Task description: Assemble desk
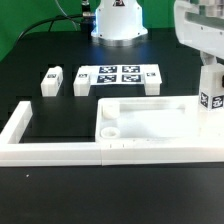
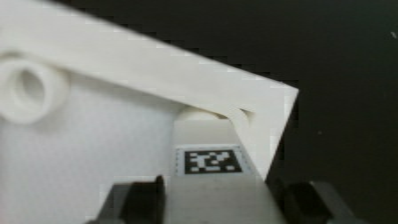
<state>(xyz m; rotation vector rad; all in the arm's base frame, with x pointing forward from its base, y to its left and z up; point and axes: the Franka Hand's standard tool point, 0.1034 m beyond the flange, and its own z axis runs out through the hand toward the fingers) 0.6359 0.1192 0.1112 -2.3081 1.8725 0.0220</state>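
We see the gripper (image 2: 214, 205), its dark fingers (image 2: 135, 203) flanking a white leg (image 2: 214, 135) with a black-and-white tag (image 2: 215, 161), seemingly clamped on it. The leg stands at a corner of the desk top (image 2: 98, 150), under its raised rim (image 2: 160, 60). A round socket (image 2: 22, 90) sits farther along, and black tabletop (image 2: 311, 40) lies beyond.

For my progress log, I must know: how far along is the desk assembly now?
Done: nothing is fitted; the sockets in view on the top are empty. In hand: the pincer grips one leg at a corner of the top. Left: seat this leg, then the three loose legs beside the marker board.
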